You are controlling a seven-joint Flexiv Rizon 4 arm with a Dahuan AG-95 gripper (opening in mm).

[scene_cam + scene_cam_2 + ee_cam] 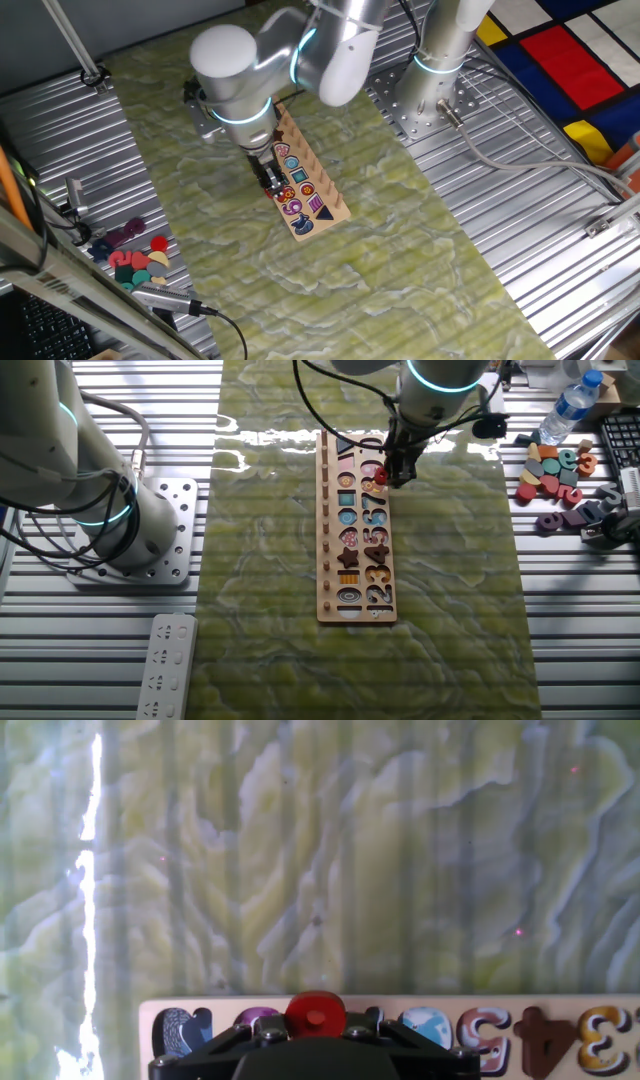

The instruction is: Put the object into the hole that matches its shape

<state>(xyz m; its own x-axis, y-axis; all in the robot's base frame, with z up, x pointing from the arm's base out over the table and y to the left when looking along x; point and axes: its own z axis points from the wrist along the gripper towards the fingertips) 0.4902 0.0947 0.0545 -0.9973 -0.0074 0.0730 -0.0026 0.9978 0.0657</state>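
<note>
The pincer pinches the red piece. Right below it lies the wooden puzzle board on the worktop.

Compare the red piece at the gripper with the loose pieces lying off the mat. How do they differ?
The red piece sits alone over the wooden board, at the gripper; the loose pieces lie heaped on the ribbed metal, untouched. It is plain red; they are mixed colours, orange, teal and purple. Both are small flat puzzle shapes.
</note>
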